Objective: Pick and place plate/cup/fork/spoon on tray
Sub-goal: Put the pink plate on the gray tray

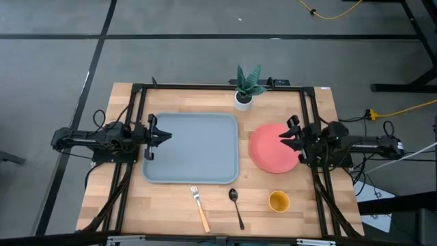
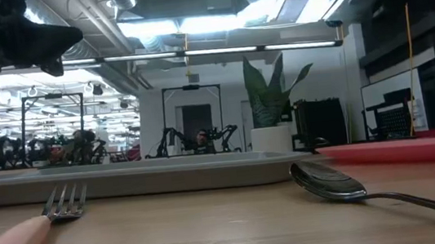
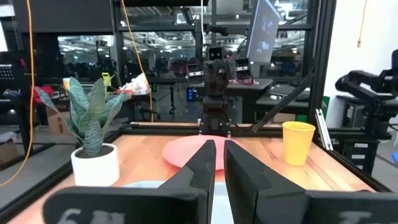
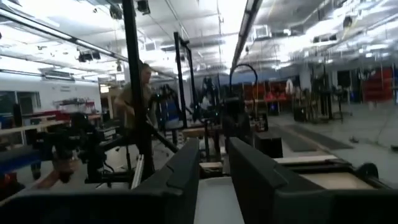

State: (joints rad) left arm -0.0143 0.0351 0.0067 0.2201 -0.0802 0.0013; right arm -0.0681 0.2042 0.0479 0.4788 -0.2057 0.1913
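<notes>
The left gripper (image 1: 166, 134) hangs over the left edge of the tray (image 1: 192, 174), its fingers drawn to a narrow slit with nothing between them — in the left wrist view the two dark fingers (image 3: 200, 169) stand almost touching. The right gripper (image 1: 285, 139) is on the other side of the tray, above the right part of the plate (image 1: 268, 152), pointing toward the tray; its fingers are also set narrow and hold nothing.

The grey-blue tray lies in the middle of the wooden table (image 1: 164, 212) and carries none of the tableware. The coral plate lies flat just beside the tray's right edge. The fork (image 1: 199, 207) lies on the bare wood just below the tray's near rim, tines toward the tray and orange handle pointing away — the dark spoon (image 1: 235, 206) lies to the fork's right, also near that rim, bowl toward the tray. The yellow cup (image 1: 278, 201) stands upright right of the spoon, off the tray's near right corner. A white pot with a green plant (image 1: 245, 88) stands beyond the tray's far right corner.
</notes>
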